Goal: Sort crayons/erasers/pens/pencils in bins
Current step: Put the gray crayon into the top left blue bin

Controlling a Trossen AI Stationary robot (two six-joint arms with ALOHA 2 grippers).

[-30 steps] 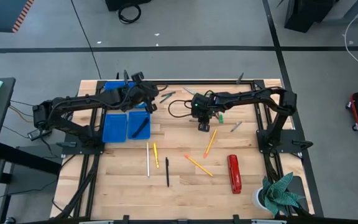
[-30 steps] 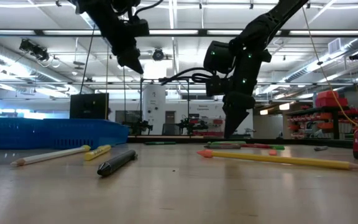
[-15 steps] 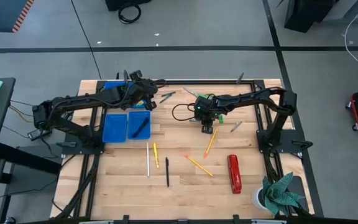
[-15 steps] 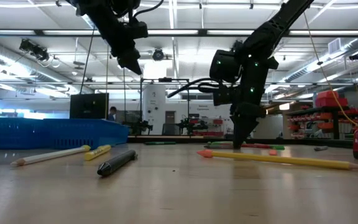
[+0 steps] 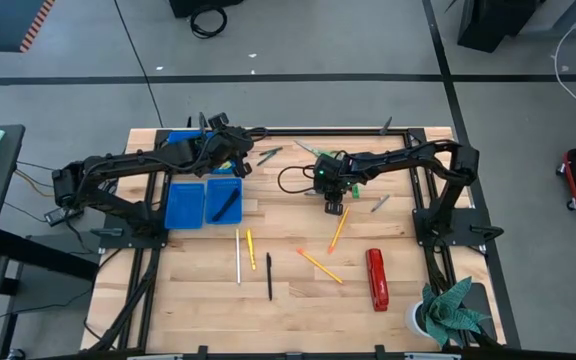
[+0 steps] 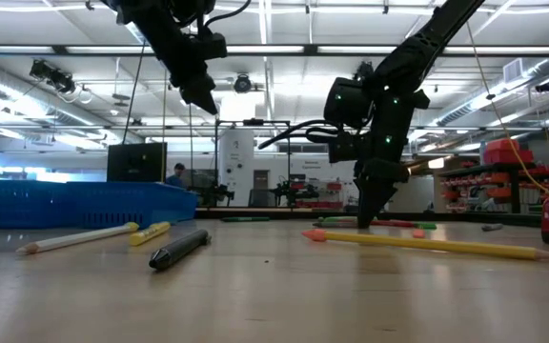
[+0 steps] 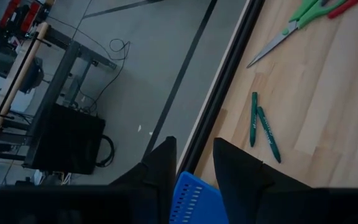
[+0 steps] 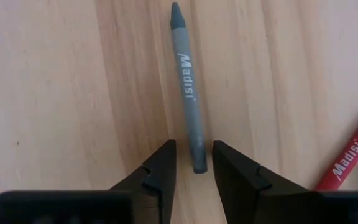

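The right gripper point(image 8: 191, 163) is lowered onto the wooden table point(image 8: 55, 87), its dark fingers point(image 8: 161, 168) parted around the blunt end of a short grey wax crayon point(image 8: 187, 93). Beside that crayon, a red crayon point(image 8: 352, 155) is seen. The left gripper point(image 7: 191, 163) is held above a bright-blue plastic bin point(image 7: 194, 199), slightly spread, pinching nothing.

overhead, table-level, two close wrist views

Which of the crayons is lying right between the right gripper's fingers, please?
The grey crayon: its blunt end sits between the right gripper fingers, while the red crayon lies off to one side.
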